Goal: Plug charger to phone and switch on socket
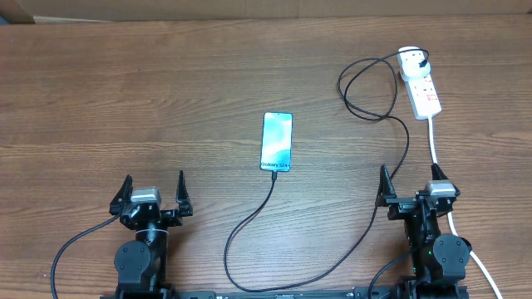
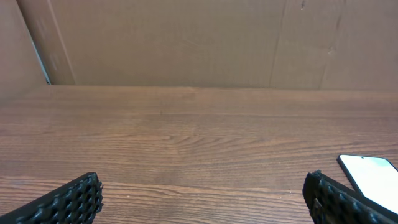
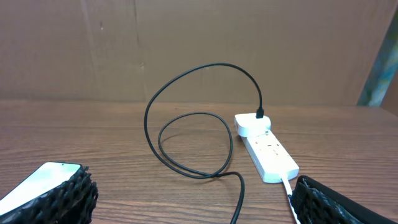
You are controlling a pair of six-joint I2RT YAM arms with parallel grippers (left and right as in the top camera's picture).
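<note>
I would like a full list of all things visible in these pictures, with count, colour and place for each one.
phone: one, light blue screen, flat near the middle of the table
charger cable: one, black, runs from the phone's near edge, curves along the front, then loops up to the socket
socket: one, white with red markings, far right of the table, black plug in its far end
white cord: one, white, thick, from the socket toward the right arm
table: one, brown wood, under everything
cardboard wall: one, brown, behind the table
left gripper: one, black, front left, open, empty
right gripper: one, black, front right, open, empty
</note>
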